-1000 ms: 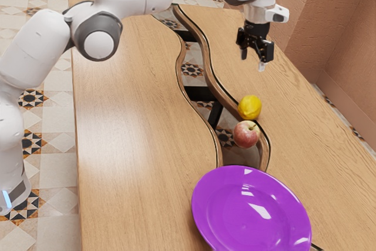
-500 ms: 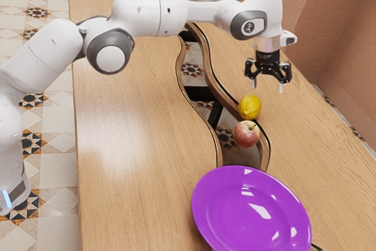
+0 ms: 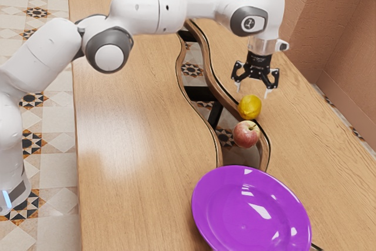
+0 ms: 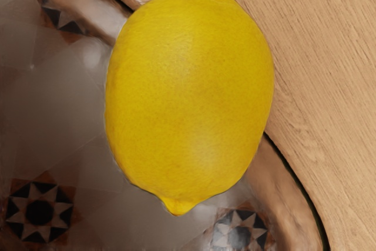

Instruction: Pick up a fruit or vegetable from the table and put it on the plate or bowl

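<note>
A: Where are the fingers (image 3: 269,86) right now?

B: Right of center in the upper half of the exterior view, at the end of the white arm (image 3: 147,13) that comes in from the left. They point down, spread wide apart, with nothing between them.

A: And the fruit?

B: The lemon (image 3: 249,107) lies just below the fingers, not touching them. It sits at the edge of the wavy channel (image 3: 197,95) that runs through the middle of the tabletop (image 3: 135,145). The red apple (image 3: 246,134) is just below the lemon in the frame, beside the same channel and close to the lemon.

A: What does the wrist view add?

B: The lemon (image 4: 188,95) sits directly under the hand, with its pointed tip clearly visible. One side of it lies over the wood of the tabletop (image 4: 329,86). The other side lies over the channel, where patterned floor tiles (image 4: 38,213) show through.

A: Where's the plate?

B: The purple plate (image 3: 251,210) is at the lower right of the exterior view. It rests flat on the tabletop with nothing on it, its rim near the apple. The tiled floor (image 3: 35,98) fills the left edge of that view, and a terracotta wall (image 3: 346,27) fills the upper right.
</note>
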